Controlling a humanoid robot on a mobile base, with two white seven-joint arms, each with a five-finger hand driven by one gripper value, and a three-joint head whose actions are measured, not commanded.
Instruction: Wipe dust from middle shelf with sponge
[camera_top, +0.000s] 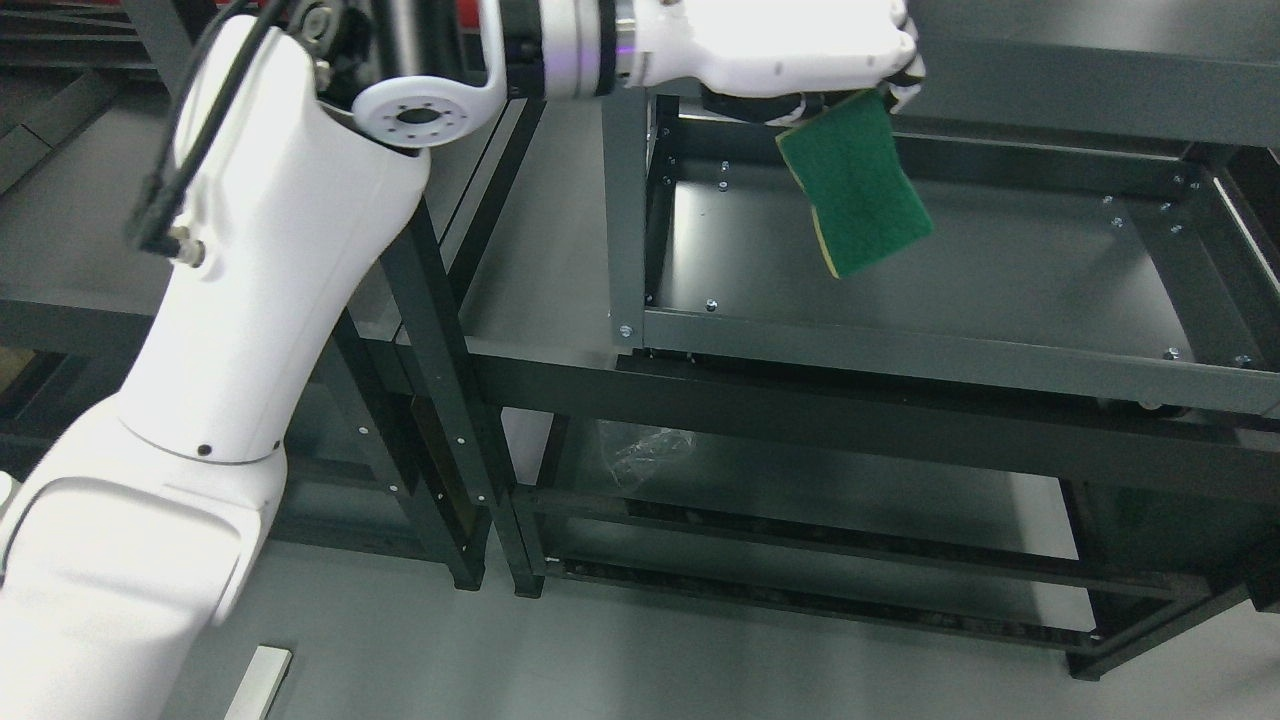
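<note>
Middle shelf: dark metal tray with a raised rim, bolts showing in its corners, nothing lying on its surface.
Lower shelf: a crumpled clear plastic wrap lies at its left end.
Floor: grey, carries the rack's feet.

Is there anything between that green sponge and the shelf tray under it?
No. In the head view the sponge hangs from the left hand with only bare dark shelf surface beneath it.
</note>
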